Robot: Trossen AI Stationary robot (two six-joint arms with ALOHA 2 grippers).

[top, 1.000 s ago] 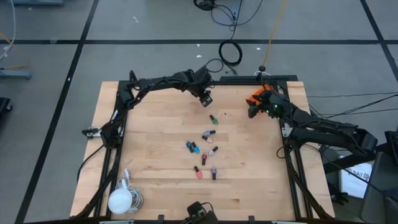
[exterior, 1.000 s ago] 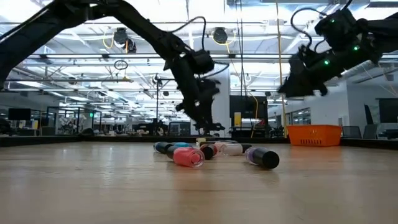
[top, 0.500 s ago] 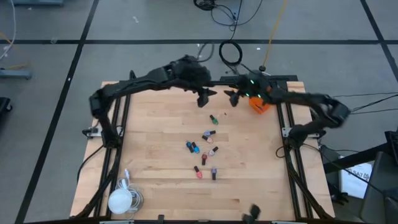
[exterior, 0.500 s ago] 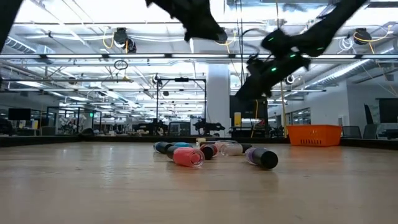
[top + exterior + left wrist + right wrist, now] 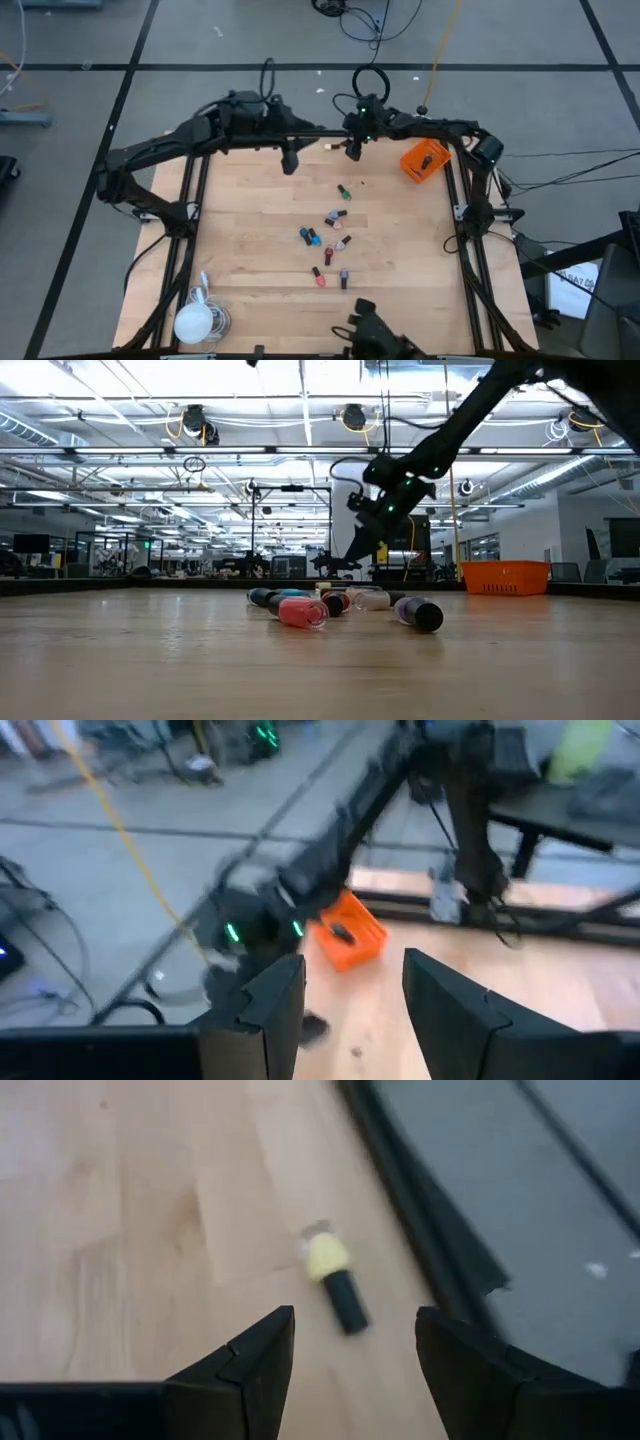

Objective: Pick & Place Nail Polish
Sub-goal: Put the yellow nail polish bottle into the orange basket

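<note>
Yellow was the colour of the one bottle [image 5: 327, 1257] lying on its side under the right gripper [image 5: 350, 1342], close to the table's far rail, dark cap pointing along the rail. That gripper's fingers stood apart with nothing between them, raised over the far edge of the table [image 5: 240, 250] near its middle. The left gripper [image 5: 352, 992] hung a little to its left, also over the far edge, its fingers parted and empty too.

The rest of the nail polish [image 5: 326, 243] lay scattered on its side in the middle of the table, well apart from both grippers; one dark bottle already sat in the orange bin [image 5: 424, 160] at the far right corner.

The likely trouble was the yellow bottle's place beside the rail: a finger coming down on that side could strike the frame, or nudge the round bottle so it rolled. Being so small, it could also slip out if pinched on the cap. With both grippers so near each other, a careless reach risked the arms meeting.
</note>
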